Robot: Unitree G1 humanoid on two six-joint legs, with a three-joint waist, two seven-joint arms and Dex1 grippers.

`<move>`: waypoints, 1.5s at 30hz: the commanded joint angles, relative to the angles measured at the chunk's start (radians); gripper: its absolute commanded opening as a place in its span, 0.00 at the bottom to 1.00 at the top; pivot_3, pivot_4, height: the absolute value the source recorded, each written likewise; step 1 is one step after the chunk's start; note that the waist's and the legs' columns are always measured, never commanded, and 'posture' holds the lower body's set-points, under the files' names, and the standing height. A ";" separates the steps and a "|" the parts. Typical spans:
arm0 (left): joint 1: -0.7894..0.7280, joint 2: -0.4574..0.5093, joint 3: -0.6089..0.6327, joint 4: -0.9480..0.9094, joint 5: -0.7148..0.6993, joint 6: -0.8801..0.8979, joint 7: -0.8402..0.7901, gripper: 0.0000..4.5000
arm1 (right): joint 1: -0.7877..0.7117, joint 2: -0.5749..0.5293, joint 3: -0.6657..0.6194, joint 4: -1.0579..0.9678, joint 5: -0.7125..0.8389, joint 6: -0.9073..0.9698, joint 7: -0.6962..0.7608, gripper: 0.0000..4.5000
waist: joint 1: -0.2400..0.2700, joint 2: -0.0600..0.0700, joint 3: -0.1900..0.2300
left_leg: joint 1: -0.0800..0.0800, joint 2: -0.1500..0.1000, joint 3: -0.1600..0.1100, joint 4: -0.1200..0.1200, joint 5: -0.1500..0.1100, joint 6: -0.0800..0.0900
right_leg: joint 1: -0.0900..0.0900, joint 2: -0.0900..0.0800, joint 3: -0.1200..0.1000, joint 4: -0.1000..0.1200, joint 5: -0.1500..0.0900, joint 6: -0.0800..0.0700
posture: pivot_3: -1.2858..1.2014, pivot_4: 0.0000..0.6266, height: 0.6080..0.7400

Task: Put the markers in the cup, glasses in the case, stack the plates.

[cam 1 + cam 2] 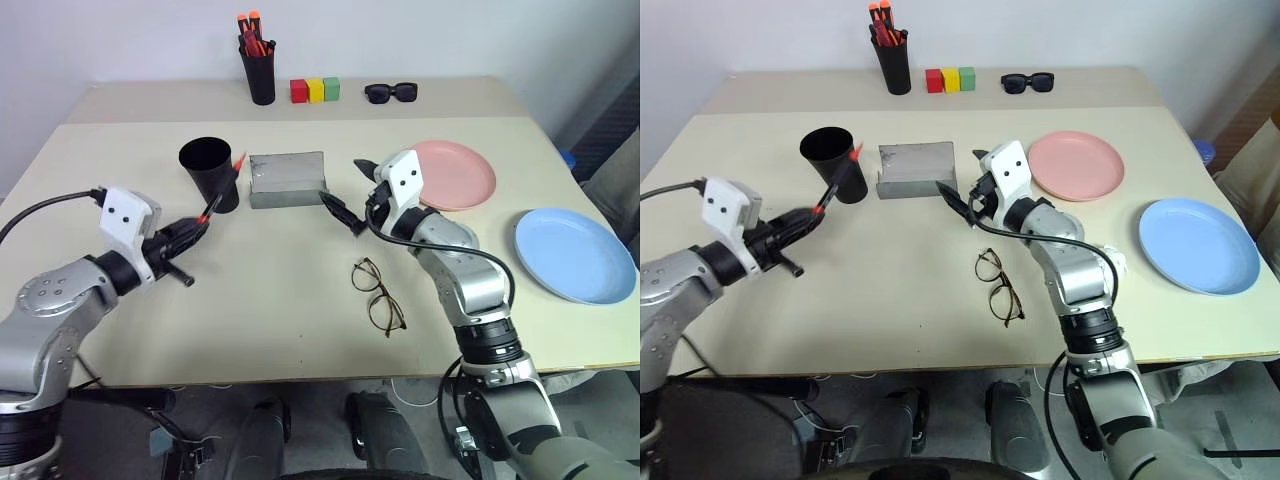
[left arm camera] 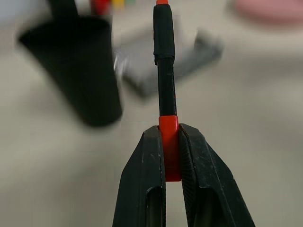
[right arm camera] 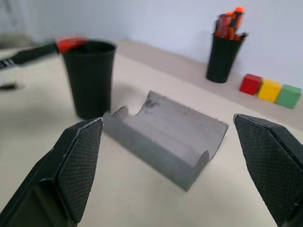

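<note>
My left gripper [image 1: 200,223] is shut on the red end of a red and black marker [image 2: 164,71], low over the table's left side. The marker slants up toward the black cup [image 1: 208,170], and its tip [image 1: 240,161] sits beside the cup's rim on the right. The grey case [image 1: 287,178] lies open just right of the cup. My right gripper [image 1: 352,190] hangs open and empty just right of the case. The wire-frame glasses [image 1: 378,295] lie on the table in front of it. The pink plate [image 1: 460,175] and the blue plate [image 1: 575,255] lie apart at the right.
At the back stand a black pen holder [image 1: 259,72] with orange-red pens, red, yellow and green blocks [image 1: 315,90], and black sunglasses [image 1: 390,92]. The table's front edge [image 1: 300,380] runs close below the glasses.
</note>
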 commanded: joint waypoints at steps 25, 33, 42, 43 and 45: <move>-0.298 0.113 -0.427 0.057 0.141 0.164 -0.282 0.81 | 0.095 -0.059 0.049 -0.186 0.032 0.060 0.093 1.00 | 0.000 0.000 0.000 | 0.000 0.000 0.000 -0.001 0.000 0.000 | -0.001 0.000 0.000 0.000 0.001 0.001 | 0.52 0.24 1.00; -0.431 0.063 -0.625 0.190 0.275 0.139 -0.330 0.81 | 0.188 -0.220 0.135 -0.380 0.103 0.176 0.284 1.00 | 0.001 0.000 0.000 | 0.000 0.000 0.000 0.000 0.000 0.000 | 0.000 0.001 0.000 0.000 0.000 0.002 | 0.52 0.24 1.00; -0.459 0.003 -0.645 0.237 0.322 0.122 -0.363 0.32 | 0.208 -0.226 0.156 -0.394 0.077 0.177 0.264 1.00 | 0.002 -0.001 0.000 | -0.001 0.000 0.000 0.000 0.000 0.000 | 0.000 0.000 0.000 0.000 0.000 0.002 | 0.52 0.24 1.00; -0.456 0.002 -0.641 0.237 0.326 0.117 -0.365 0.20 | 0.208 -0.225 0.158 -0.395 0.076 0.178 0.263 1.00 | 0.002 -0.001 0.000 | -0.001 0.000 0.000 0.000 0.000 0.000 | 0.000 0.000 0.000 0.000 0.000 0.002 | 0.52 0.24 1.00; -0.448 0.002 -0.620 0.233 0.326 0.092 -0.369 0.00 | 0.208 -0.226 0.161 -0.395 0.075 0.178 0.261 1.00 | 0.002 -0.001 0.000 | -0.001 0.000 0.000 0.000 0.000 0.000 | 0.000 0.000 0.000 0.000 0.000 0.002 | 0.52 0.24 1.00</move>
